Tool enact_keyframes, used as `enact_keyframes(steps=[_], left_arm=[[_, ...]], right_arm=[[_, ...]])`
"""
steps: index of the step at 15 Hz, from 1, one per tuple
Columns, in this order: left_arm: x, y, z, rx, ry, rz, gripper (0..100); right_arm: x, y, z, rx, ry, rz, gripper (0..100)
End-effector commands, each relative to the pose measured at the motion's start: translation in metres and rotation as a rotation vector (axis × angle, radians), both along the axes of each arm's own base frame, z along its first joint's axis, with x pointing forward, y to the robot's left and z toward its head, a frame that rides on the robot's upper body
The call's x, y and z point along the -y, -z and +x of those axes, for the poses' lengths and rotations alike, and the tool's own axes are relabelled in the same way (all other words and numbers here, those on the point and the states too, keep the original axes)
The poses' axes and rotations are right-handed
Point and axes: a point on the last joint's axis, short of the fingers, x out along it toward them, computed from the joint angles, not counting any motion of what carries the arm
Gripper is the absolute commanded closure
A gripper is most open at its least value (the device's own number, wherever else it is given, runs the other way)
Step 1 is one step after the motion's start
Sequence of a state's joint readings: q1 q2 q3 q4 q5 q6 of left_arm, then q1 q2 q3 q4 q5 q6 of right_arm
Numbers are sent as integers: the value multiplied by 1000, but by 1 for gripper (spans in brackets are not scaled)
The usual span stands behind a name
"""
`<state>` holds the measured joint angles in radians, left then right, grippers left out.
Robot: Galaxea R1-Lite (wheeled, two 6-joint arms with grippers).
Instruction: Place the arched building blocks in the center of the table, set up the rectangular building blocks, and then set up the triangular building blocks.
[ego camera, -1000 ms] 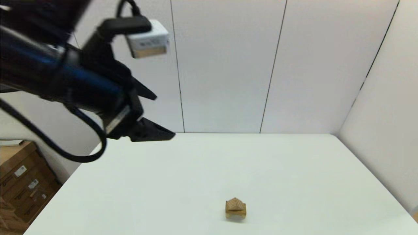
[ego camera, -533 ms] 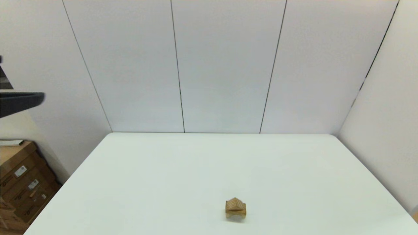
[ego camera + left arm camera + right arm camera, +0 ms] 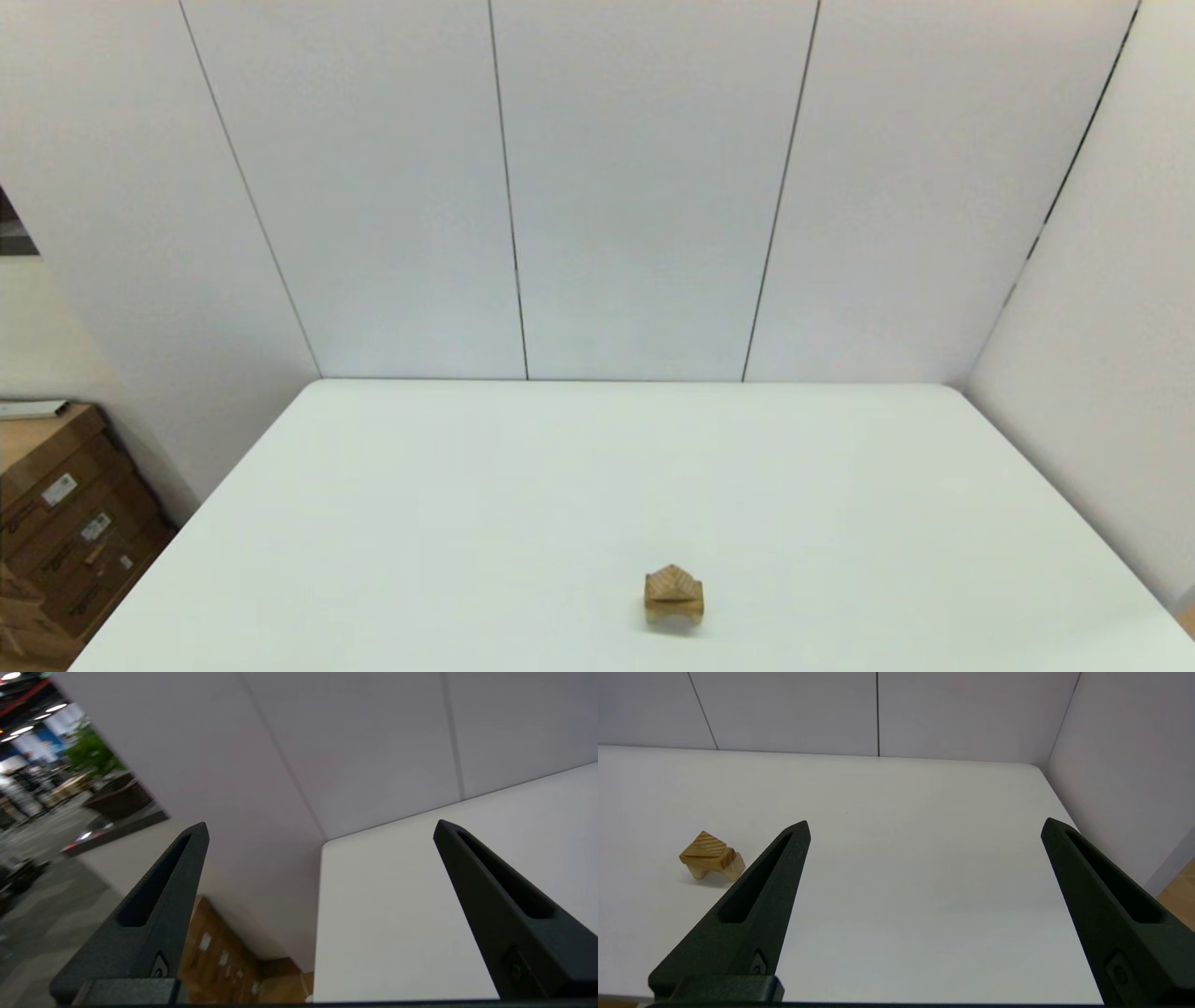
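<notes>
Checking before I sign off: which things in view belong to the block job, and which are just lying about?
Job: triangular block atop arched block, on the table; left gripper and right gripper, fingers open, empty.
Lying about: cardboard boxes beside the table.

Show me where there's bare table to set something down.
Almost everywhere: the table is bare from the far wall edge down to the block stack, and on both its sides. Only that near-centre stack takes room. Both end effectors, left and right, hang open, clear of it.
</notes>
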<state>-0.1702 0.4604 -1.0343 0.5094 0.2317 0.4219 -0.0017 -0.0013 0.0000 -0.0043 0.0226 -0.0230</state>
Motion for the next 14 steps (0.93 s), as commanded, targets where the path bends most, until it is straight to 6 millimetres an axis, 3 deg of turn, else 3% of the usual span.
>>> enact_keyframes(steps=[1, 3, 5, 10, 14], left_arm=[[11, 70, -40, 55, -185, 86, 0], [11, 89, -41, 45, -184, 95, 0], [11, 130, -36, 10, -175, 64, 0], [12, 167, 0, -50, -94, -102, 0], [14, 210, 31, -48, -16, -105, 0]], right_arm=[[0, 0, 0, -1, -1, 0, 0], [0, 0, 0, -1, -1, 0, 0], [0, 0, 0, -1, -1, 0, 0], [0, 0, 0, -1, -1, 0, 0], [0, 0, 0, -1, -1, 0, 0]])
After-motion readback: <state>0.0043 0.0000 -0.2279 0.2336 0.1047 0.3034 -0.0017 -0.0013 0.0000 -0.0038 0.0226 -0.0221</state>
